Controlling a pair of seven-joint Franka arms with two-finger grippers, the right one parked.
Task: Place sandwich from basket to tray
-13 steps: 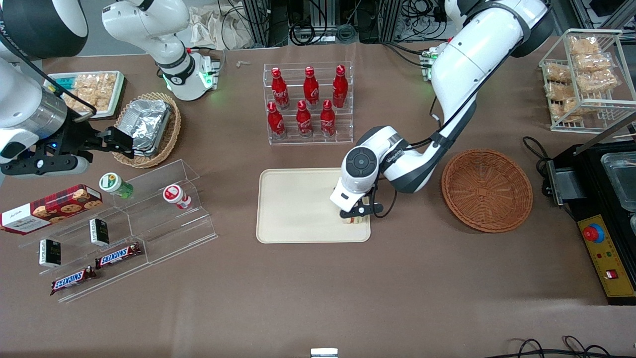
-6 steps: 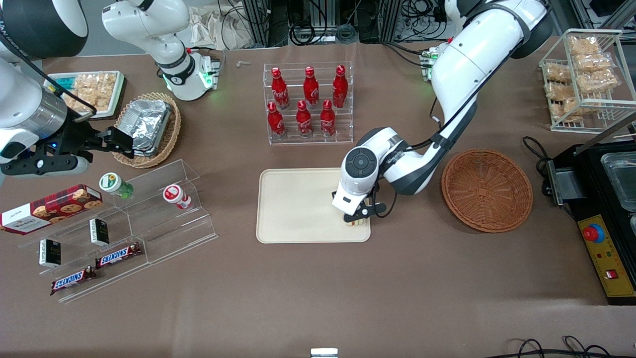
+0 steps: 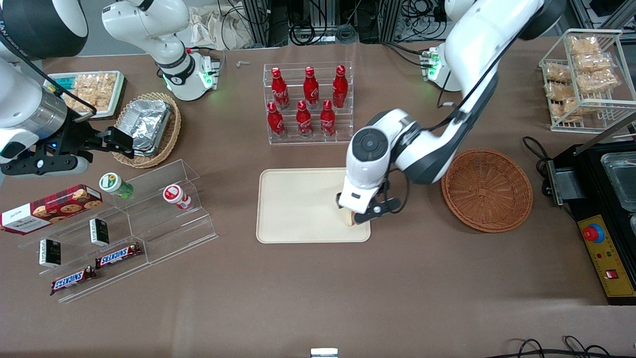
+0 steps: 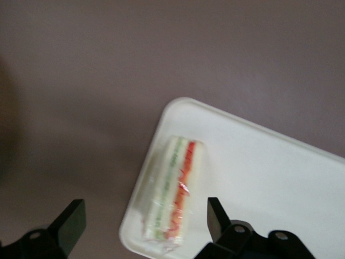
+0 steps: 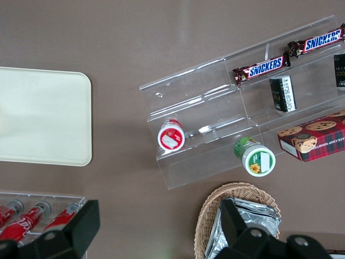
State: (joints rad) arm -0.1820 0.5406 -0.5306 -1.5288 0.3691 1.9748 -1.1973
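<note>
The sandwich (image 4: 173, 197), a white wedge with green and red layers, lies along a short edge of the cream tray (image 4: 269, 178). It is the tray edge on the basket's side. My left gripper (image 4: 144, 216) hangs above it, open, its black fingers (image 4: 216, 218) apart on either side and not touching it. From the front, the gripper (image 3: 360, 213) covers most of the sandwich (image 3: 349, 219) on the tray (image 3: 298, 209). The reddish-brown basket (image 3: 487, 190) stands beside the tray with nothing in it.
A clear rack of red bottles (image 3: 309, 104) stands farther from the camera than the tray. Stepped acrylic racks with snacks (image 3: 124, 223) and a tan basket with foil (image 3: 149, 129) lie toward the parked arm's end. A wire snack rack (image 3: 586, 79) and a black machine (image 3: 606, 238) sit past the basket.
The left arm has lifted up and away from the tray. The sandwich stays lying along the tray's short edge, free of the fingers.
</note>
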